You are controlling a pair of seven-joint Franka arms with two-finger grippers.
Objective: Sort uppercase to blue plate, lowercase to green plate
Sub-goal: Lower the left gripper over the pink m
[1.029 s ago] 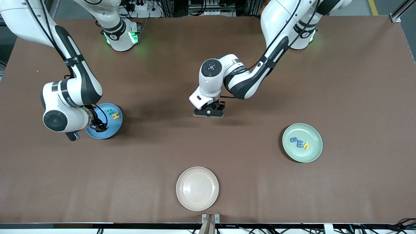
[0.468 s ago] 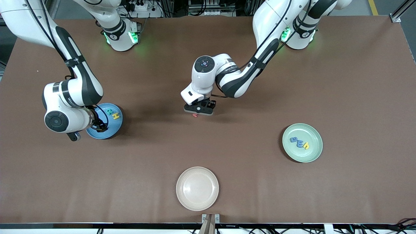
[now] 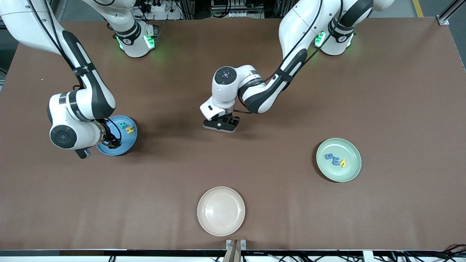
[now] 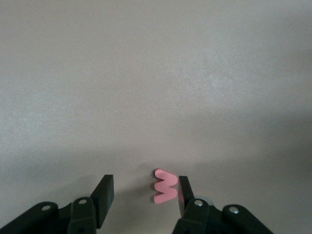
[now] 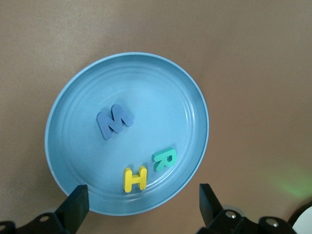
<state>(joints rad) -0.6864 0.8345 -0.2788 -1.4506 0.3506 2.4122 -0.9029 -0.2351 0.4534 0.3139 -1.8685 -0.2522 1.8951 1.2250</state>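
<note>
I am holding the right gripper (image 5: 141,207) wide open over the blue plate (image 3: 105,148), carrying M (image 5: 114,120), H (image 5: 134,179), R (image 5: 164,159). Mid-table, the half-open left gripper (image 4: 144,197) is hovering over the red letter (image 4: 165,186). Green plate (image 3: 352,173) is sitting away from the left arm's end.

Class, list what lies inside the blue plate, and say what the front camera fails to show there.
Inside the blue plate: a blue M, a teal R and a yellow H. In the front view the right arm covers the M.

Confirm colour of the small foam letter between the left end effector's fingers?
Pink-red foam letter, clearest in the left wrist view.
</note>
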